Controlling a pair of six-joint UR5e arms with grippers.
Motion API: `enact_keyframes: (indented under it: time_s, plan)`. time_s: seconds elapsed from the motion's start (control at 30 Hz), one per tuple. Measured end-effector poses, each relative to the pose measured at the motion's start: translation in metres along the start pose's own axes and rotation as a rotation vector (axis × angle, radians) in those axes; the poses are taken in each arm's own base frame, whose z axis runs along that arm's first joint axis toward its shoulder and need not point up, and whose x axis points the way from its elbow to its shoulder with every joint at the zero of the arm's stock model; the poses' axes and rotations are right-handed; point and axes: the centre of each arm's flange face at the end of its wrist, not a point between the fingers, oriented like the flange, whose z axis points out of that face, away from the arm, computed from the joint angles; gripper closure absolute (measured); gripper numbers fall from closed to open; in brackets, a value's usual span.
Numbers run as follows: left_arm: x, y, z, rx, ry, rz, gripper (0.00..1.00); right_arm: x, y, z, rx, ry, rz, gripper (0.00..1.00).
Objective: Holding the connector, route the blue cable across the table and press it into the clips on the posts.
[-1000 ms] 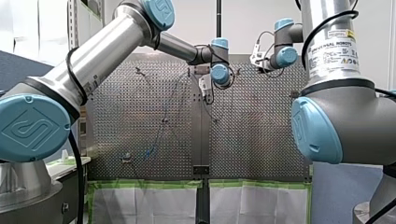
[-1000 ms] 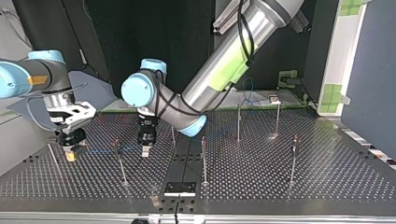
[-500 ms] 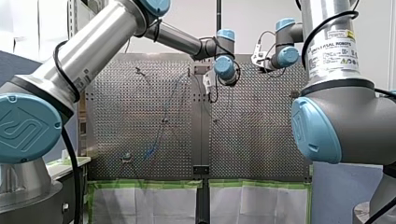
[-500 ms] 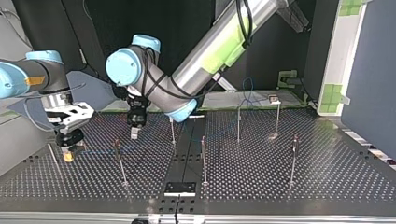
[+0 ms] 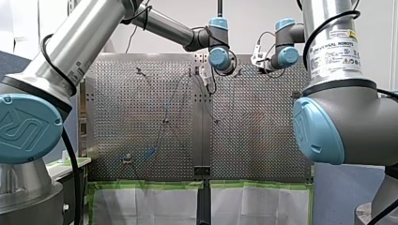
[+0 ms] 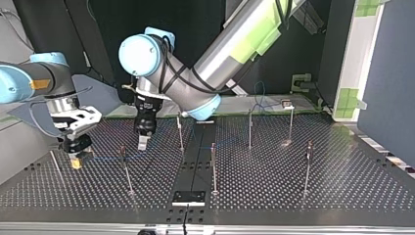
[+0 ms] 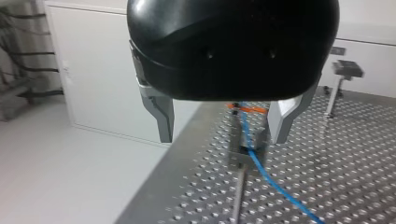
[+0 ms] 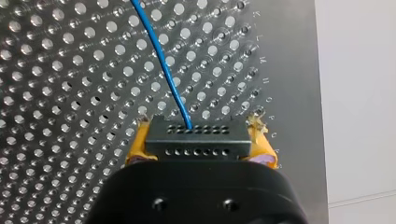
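My right gripper [image 8: 198,145] is shut on the black connector [image 8: 198,139], its yellow pads on both ends. The blue cable [image 8: 163,60] leaves the connector's face and runs off over the perforated table [image 8: 70,93]. In the top view my right gripper [image 6: 76,159] hangs low at the left, and the cable [image 6: 105,158] runs from it to the clip on a post [image 6: 123,152]. My left gripper [image 6: 143,142] hovers just past that post, open and holding nothing. In the left wrist view a clip post [image 7: 245,151] with the cable [image 7: 268,176] in it stands ahead of the open fingers [image 7: 164,116].
Several thin posts stand on the table, among them those at the middle [image 6: 213,166], behind it [image 6: 250,129] and at the right [image 6: 308,166]. A black plate [image 6: 188,198] sits at the near edge. More cable [image 6: 259,95] hangs by a far post.
My left gripper has risen and shifted toward the top view's left, away from the spot beside the clip post. My right gripper has stayed nearly still with the connector.
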Motion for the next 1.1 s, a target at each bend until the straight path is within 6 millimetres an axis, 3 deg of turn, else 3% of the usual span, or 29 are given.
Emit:
enact_keyframes:
  time_s: [0.37,0.57,0.63,0.73,1.1]
  plan:
    - [-0.033,0.005,-0.021,0.022,-0.084,-0.123,0.00,-0.004,-0.005,0.000,0.007,-0.007,-0.001,1.00]
    - [-0.055,0.026,-0.026,-0.026,-0.154,-0.196,0.00,-0.007,-0.005,-0.001,0.007,-0.013,0.000,1.00]
    - [-0.053,0.035,-0.023,-0.039,-0.161,-0.199,0.00,-0.008,-0.005,-0.001,0.007,-0.014,0.001,1.00]
    - [-0.036,0.047,-0.018,-0.062,-0.156,-0.194,0.00,-0.008,-0.006,-0.001,0.008,-0.015,0.001,1.00]
    - [0.068,0.079,-0.024,-0.177,-0.105,-0.174,0.00,-0.010,-0.007,-0.001,0.012,-0.017,0.001,1.00]
